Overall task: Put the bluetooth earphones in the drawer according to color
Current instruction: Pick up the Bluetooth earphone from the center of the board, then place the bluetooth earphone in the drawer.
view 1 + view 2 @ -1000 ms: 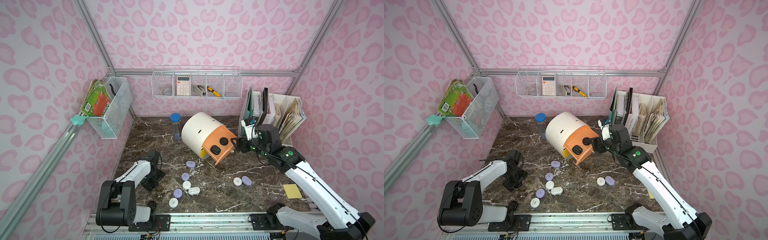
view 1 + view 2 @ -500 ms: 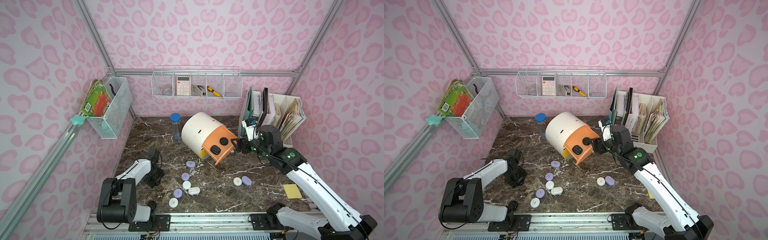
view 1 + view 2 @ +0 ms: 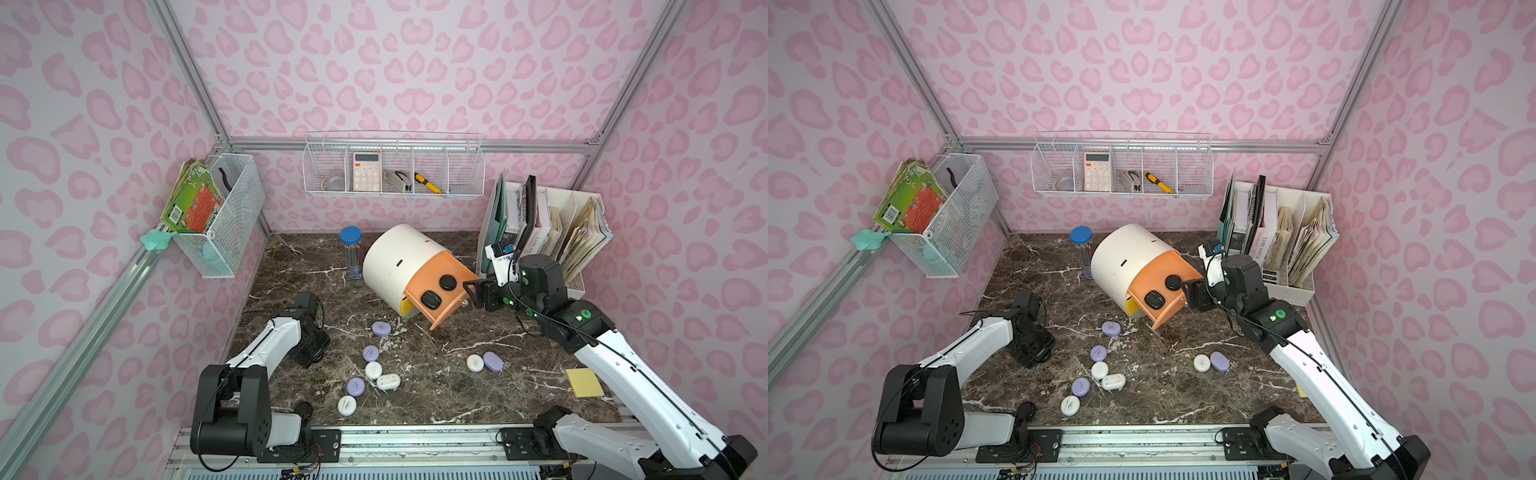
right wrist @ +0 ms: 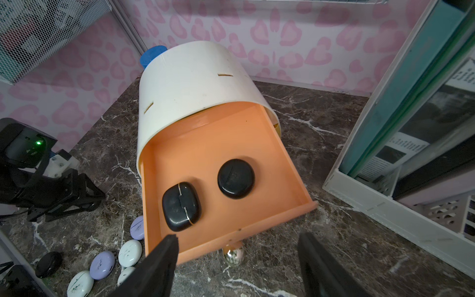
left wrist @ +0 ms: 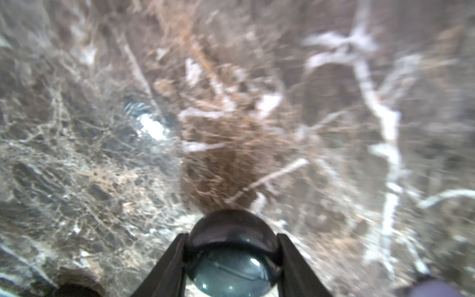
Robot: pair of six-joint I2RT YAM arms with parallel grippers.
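The cabinet (image 3: 395, 262) stands toward the table's (image 3: 519, 399) back edge. Its peach drawer (image 4: 218, 138) is out, holding two black cases (image 4: 181, 205). My right tool (image 4: 239, 237) hovers agape at the drawer front. My left tool (image 5: 232, 240), near the left edge, is clamped on a black case (image 5: 231, 226). I'd lift it straight and release low inside that drawer.

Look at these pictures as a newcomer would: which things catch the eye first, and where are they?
The white arch-topped cabinet sits at the middle back of the dark marble table, its peach drawer pulled out with two black pebble-shaped earphone cases inside. In front of it, lilac and white earphone cases lie scattered on the marble. The left end effector grips a further black earphone case.
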